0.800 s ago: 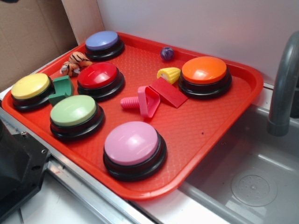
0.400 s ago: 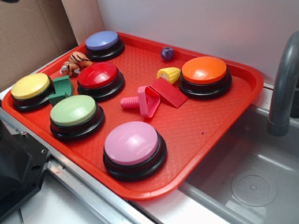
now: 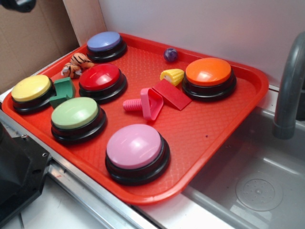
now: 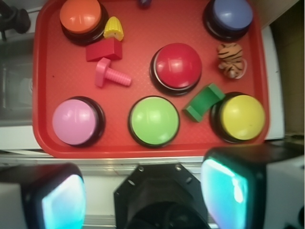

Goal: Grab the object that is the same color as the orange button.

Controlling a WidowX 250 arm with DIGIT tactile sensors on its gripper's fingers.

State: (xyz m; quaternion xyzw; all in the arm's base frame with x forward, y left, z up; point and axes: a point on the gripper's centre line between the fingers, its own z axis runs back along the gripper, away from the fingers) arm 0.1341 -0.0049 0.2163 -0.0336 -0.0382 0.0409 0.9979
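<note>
Hovering high over the tray's [image 4: 40,86] near edge, the end effector [image 4: 145,193] hung spread, well apart from the tiger [image 4: 230,59].

I am working at a toy kitchen set up as a lab bench: a grey sink [image 3: 257,186] with a faucet [image 3: 289,90], a red tray [image 3: 209,138] beside it, a cardboard sheet [image 3: 33,38] and a plain white wall [image 3: 205,24] behind.

6 buttons [image 4: 166,69], 6 small toys [image 4: 230,59], 1 tray [image 4: 143,147]
</note>
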